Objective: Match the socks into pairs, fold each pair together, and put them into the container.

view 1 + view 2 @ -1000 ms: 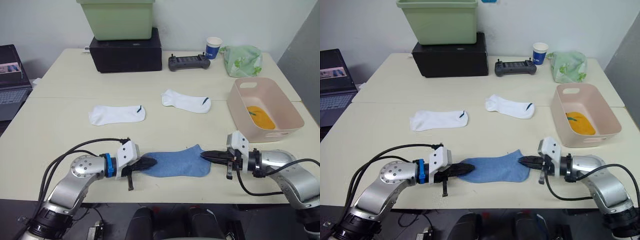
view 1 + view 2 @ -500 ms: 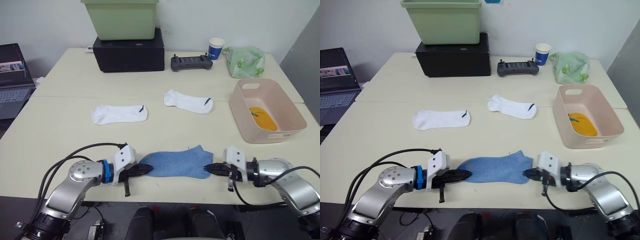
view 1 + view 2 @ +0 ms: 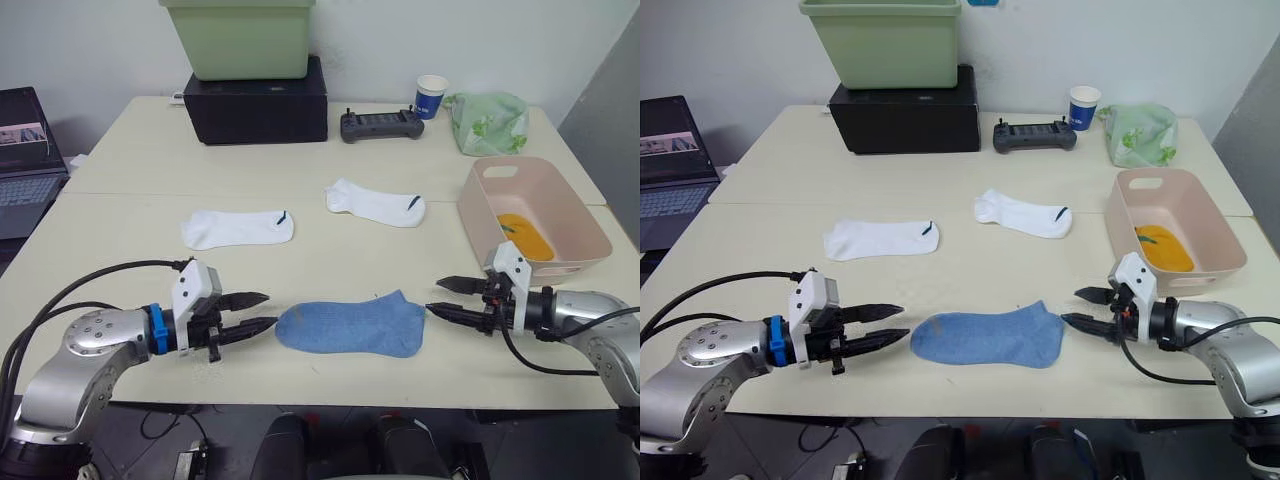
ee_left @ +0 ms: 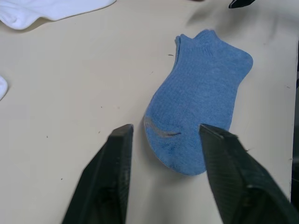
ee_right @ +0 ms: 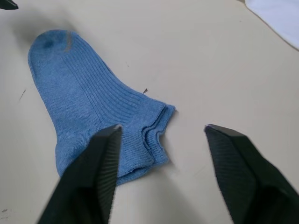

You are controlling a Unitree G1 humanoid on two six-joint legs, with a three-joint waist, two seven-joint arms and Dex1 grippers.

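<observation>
A light blue sock pair (image 3: 350, 325) lies flat near the table's front edge, one sock stacked on the other, with doubled cuffs visible in the right wrist view (image 5: 154, 126). My left gripper (image 3: 268, 310) is open just left of its toe end, not touching it. My right gripper (image 3: 435, 295) is open just right of its cuff end, also apart from it. Two white socks (image 3: 237, 228) (image 3: 376, 204) lie separately mid-table. The pink container (image 3: 580, 225) stands at the right with a mustard-orange sock (image 3: 522, 236) inside.
A light green bin (image 3: 240, 38) sits on a black box (image 3: 255, 100) at the back. A black controller (image 3: 378, 125), a paper cup (image 3: 431, 95) and a leaf-print cloth (image 3: 488, 122) lie at the back right. A laptop (image 3: 25, 150) is at the far left.
Both grippers have let go of the blue sock's ends, opened and drawn back outward. The blue socks now rest flat on the table.
</observation>
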